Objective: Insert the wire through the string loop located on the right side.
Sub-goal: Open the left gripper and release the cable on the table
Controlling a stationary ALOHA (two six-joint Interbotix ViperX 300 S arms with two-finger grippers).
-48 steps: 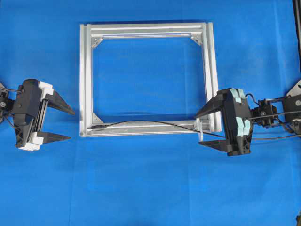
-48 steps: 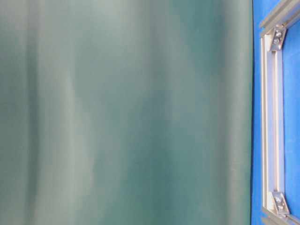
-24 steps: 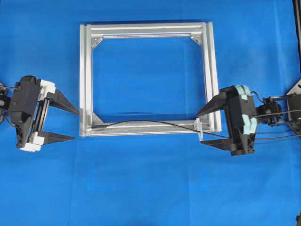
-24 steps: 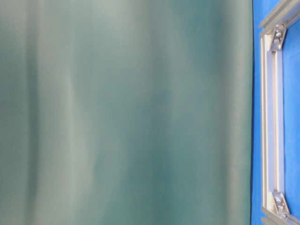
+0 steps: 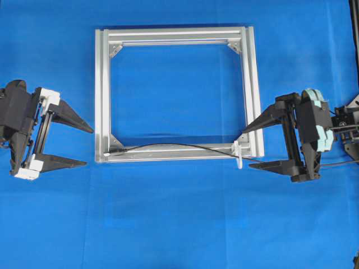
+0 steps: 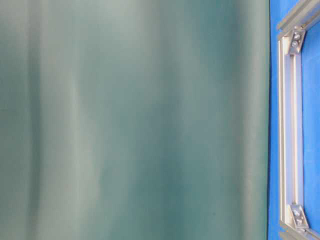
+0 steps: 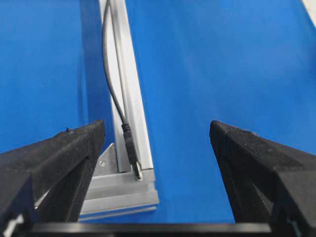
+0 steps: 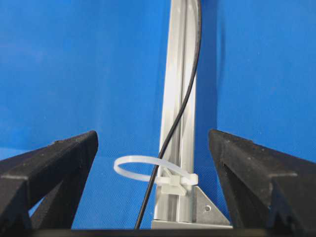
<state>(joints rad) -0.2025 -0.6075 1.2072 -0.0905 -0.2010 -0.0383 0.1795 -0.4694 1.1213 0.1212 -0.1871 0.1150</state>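
The left gripper point(image 5: 83, 146) hangs with its fingers point(image 7: 64, 153) spread wide and empty, just left of the aluminium frame point(image 5: 102, 89). Ahead of those fingers, between them in the left wrist view, the wire point(image 5: 179, 146) ends in its plug tip on the frame's bottom-left corner. The wire passes through the string loop point(image 8: 148, 170) at the frame's bottom-right corner. The right gripper point(image 5: 253, 147), fingers equally wide apart and empty, flanks that loop.
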